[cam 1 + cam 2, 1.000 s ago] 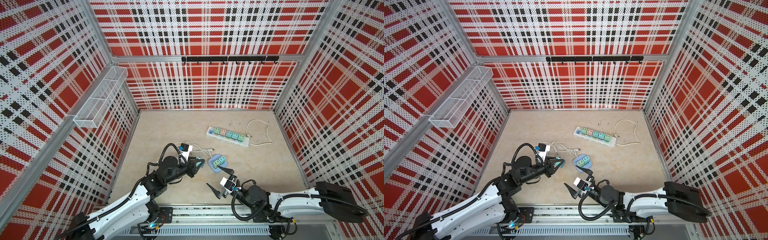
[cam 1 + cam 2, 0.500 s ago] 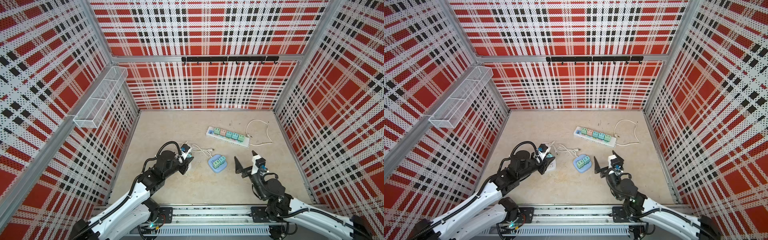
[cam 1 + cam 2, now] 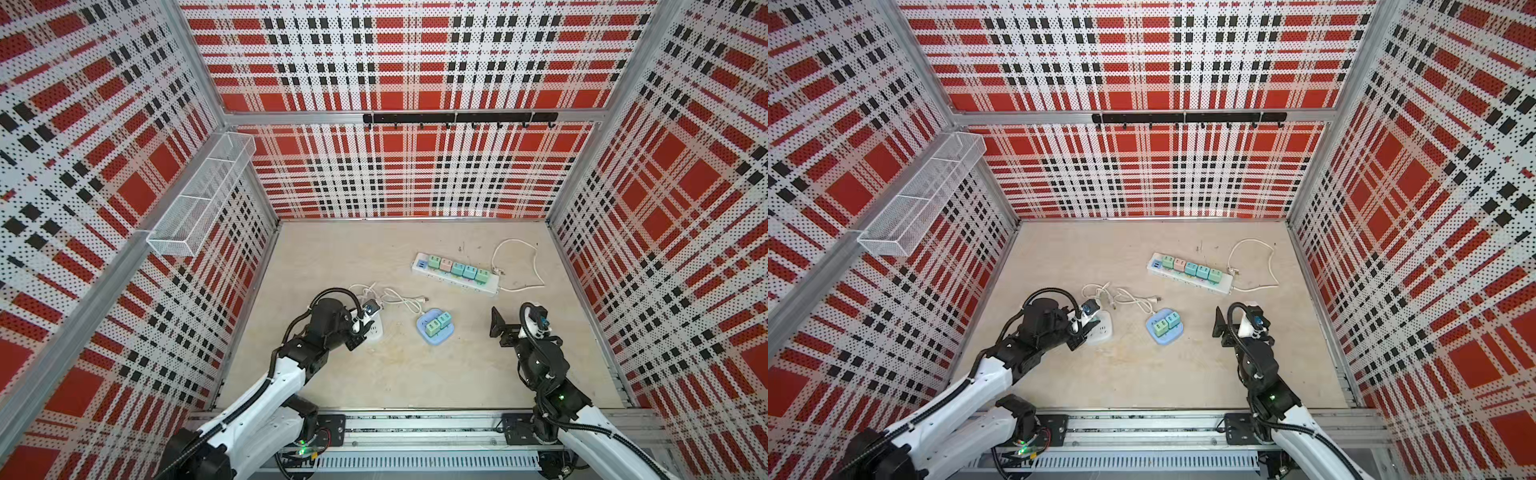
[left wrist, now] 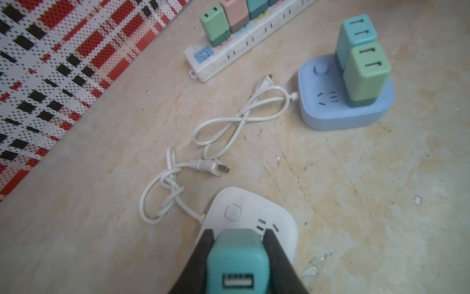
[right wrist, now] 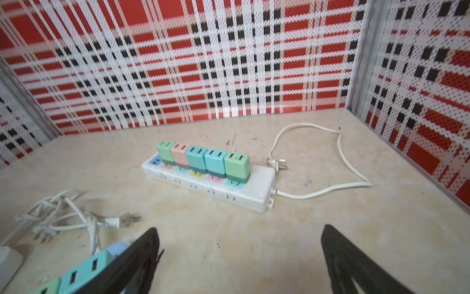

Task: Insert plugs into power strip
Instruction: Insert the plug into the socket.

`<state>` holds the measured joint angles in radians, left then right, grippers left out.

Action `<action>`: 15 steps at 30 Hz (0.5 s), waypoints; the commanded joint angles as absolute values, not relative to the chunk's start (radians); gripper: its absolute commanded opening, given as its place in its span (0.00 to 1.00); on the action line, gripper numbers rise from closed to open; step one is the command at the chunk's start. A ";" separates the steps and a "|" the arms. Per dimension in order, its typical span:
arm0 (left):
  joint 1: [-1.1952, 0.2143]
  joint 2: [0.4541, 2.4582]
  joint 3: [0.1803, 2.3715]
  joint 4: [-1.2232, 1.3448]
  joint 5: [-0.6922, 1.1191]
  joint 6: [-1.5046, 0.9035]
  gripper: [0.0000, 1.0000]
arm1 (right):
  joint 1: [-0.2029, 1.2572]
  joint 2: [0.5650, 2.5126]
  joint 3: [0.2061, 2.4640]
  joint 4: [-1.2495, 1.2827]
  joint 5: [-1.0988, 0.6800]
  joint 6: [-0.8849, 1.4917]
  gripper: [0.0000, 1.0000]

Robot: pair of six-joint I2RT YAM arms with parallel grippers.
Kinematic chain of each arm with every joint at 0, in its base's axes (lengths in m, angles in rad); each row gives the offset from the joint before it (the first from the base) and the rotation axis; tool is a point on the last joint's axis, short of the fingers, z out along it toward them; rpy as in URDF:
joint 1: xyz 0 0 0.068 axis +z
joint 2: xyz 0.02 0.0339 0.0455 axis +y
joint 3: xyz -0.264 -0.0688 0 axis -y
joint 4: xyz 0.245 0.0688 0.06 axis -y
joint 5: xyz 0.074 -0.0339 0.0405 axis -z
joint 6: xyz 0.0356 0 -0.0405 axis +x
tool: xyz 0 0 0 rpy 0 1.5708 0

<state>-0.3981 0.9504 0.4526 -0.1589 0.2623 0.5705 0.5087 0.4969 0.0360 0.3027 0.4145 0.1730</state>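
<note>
Plugs [image 3: 458, 269], five of them, filled the long strip [image 3: 457, 282] in both top views. Left wrist: left gripper [image 4: 238, 231] pinched a teal plug [image 4: 237, 257], well apart from that strip. Right wrist: right gripper [image 5: 239, 227] gaped empty, facing it.

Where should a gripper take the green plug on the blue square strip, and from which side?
Grip the green plug on its light upper body, coming straight down. It stands upright, seated in the blue strip. Close across the two flat flanks that don't face the teal plug, which stands hard against it. Those flanks look free.
</note>
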 commanded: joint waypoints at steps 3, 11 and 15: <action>-0.369 1.040 0.509 -0.172 0.446 0.691 0.00 | 0.503 0.696 0.109 0.450 0.330 0.185 1.00; -0.334 1.103 0.548 -0.190 0.526 0.731 0.00 | 0.501 0.627 0.082 0.436 0.317 0.190 1.00; -0.333 1.160 0.591 -0.268 0.522 0.796 0.00 | 0.497 0.597 0.072 0.427 0.316 0.193 1.00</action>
<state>-0.3408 1.1320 0.5491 -0.2089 0.4843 0.7204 0.5026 0.6132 0.0856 0.3790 0.3283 0.1806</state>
